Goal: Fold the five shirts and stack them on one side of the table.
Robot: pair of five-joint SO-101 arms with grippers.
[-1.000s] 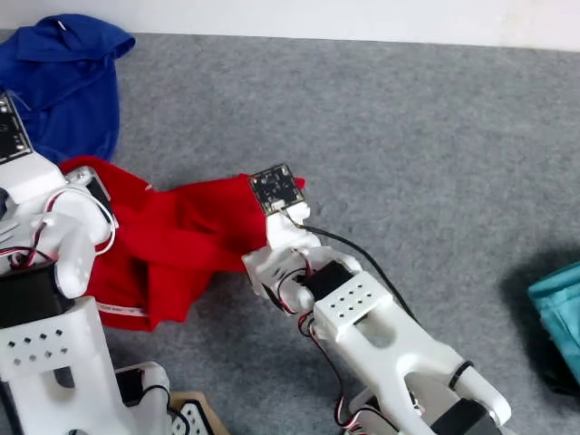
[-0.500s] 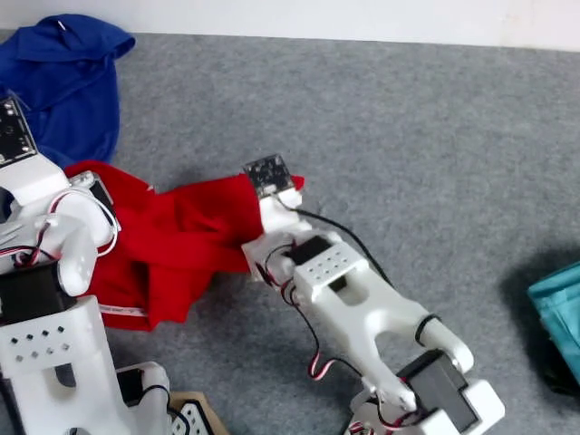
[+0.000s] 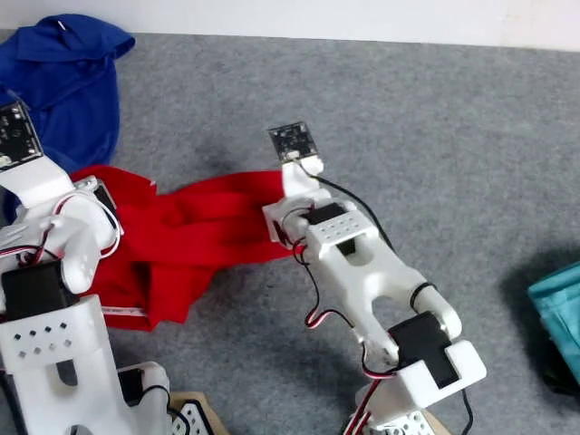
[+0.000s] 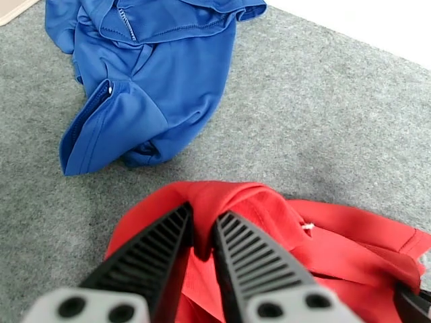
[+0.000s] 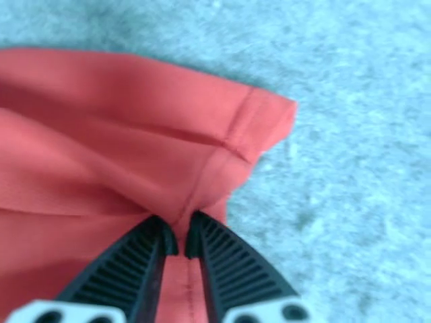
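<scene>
A red shirt lies crumpled and pulled out lengthwise on the grey table, held between both arms. My left gripper is shut on a raised fold of the red shirt at its left end. My right gripper is shut on the red shirt along a seam near a sleeve hem, at the cloth's right end. A blue shirt lies bunched in the far left corner; it is also the blue shirt just beyond the red one in the left wrist view.
A teal shirt pokes in at the right edge of the table. The left arm's base and the right arm's body stand along the near side. Bare grey surface stretches across the far middle and right.
The right arm has swung toward the far side and a little to the right, and its gripper has closed on the red shirt's end. The left arm has barely shifted.
</scene>
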